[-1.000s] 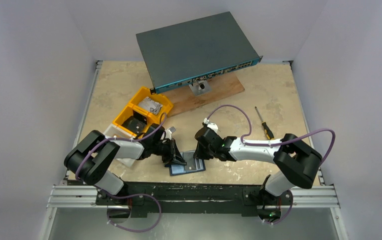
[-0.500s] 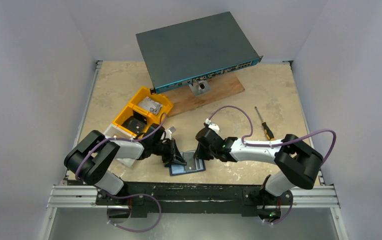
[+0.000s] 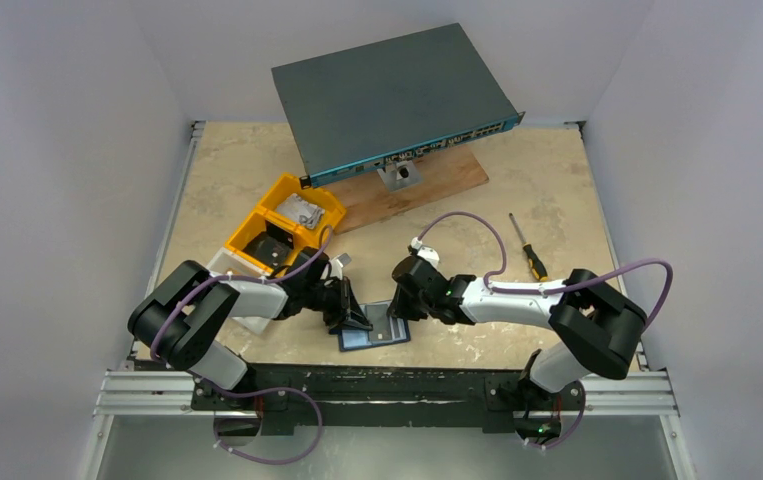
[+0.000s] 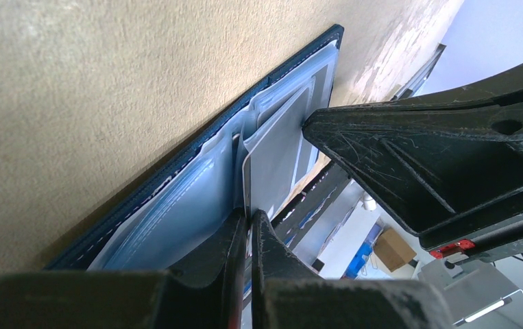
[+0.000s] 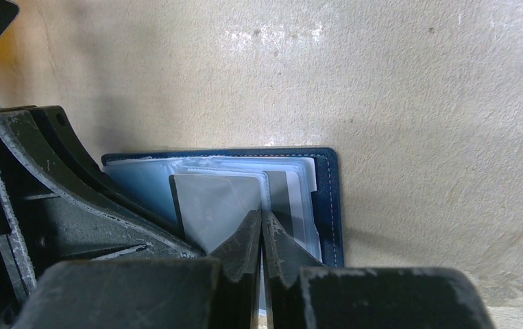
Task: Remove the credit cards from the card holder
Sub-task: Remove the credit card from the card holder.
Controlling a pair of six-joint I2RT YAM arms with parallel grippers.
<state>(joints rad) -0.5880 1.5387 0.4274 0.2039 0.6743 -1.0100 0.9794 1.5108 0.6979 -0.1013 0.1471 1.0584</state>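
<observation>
Overhead: card holder (image 3: 377, 335) lying open on the desk (image 3: 557, 180) between my arms. Left wrist view: my left pincer (image 4: 248, 229) is pinching a grey credit card (image 4: 275, 154) by its edge. Right wrist view: my right pincer (image 5: 260, 229) is pressing shut against that card's side; grip unclear.

I find no legible text, label, brand or number in any view. The pale grey flat card (image 5: 217, 202) in the dark navy folding holder (image 5: 331, 205) shows a blank face. Port markings on the far flat grey-teal network switch (image 3: 387, 90) are too small to read.
</observation>
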